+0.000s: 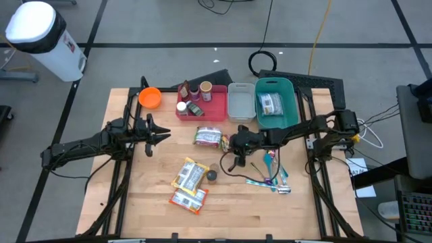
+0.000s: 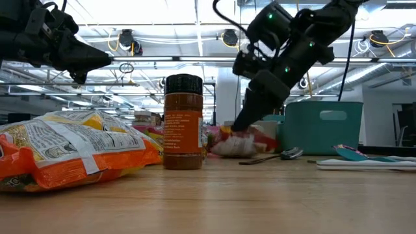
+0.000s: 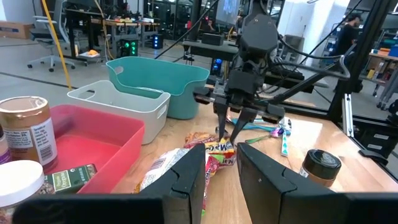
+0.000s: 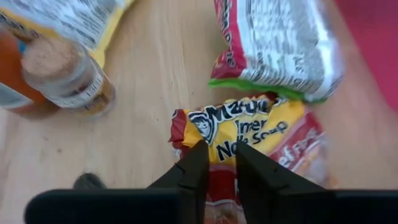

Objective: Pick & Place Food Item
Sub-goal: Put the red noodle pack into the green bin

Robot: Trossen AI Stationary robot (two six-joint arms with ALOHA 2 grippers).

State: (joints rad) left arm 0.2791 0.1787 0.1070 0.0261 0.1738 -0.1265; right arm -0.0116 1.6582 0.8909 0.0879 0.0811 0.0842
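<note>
On the pale wooden tabletop (image 1: 229, 202), a yellow-and-red crinkled plastic noodle-soup packet (image 4: 249, 134) was found lying flat near the centre, just at nine o'clock from the right gripper (image 1: 228, 143). That gripper (image 4: 217, 163) was lowered over the packet, its two dark fingers (image 3: 219, 124) drawn nearly together but not yet pinching the wrapper; the packet was seen resting on the wood in the low view. A second, green-edged foil packet (image 4: 280, 50) lay touching the first one.

At six o'clock from the noodle-soup packet stood a small brown spice jar with a black lid (image 2: 182, 122), upright, and beyond it at seven o'clock a yellow snack bag (image 1: 190, 175) and an orange one were lying flat, overlapping. At twelve o'clock a red rectangular plastic bin (image 1: 214, 108), a white plastic bin (image 1: 240, 111) and a teal plastic bin (image 1: 291, 108) were lined up side by side. Teal plastic cutlery (image 1: 270, 177) was scattered at four o'clock, near the right arm.

The left gripper (image 1: 162, 135) was held above the table at nine o'clock, well apart from the packets, its fingers (image 3: 186, 177) narrowly parted around nothing.
</note>
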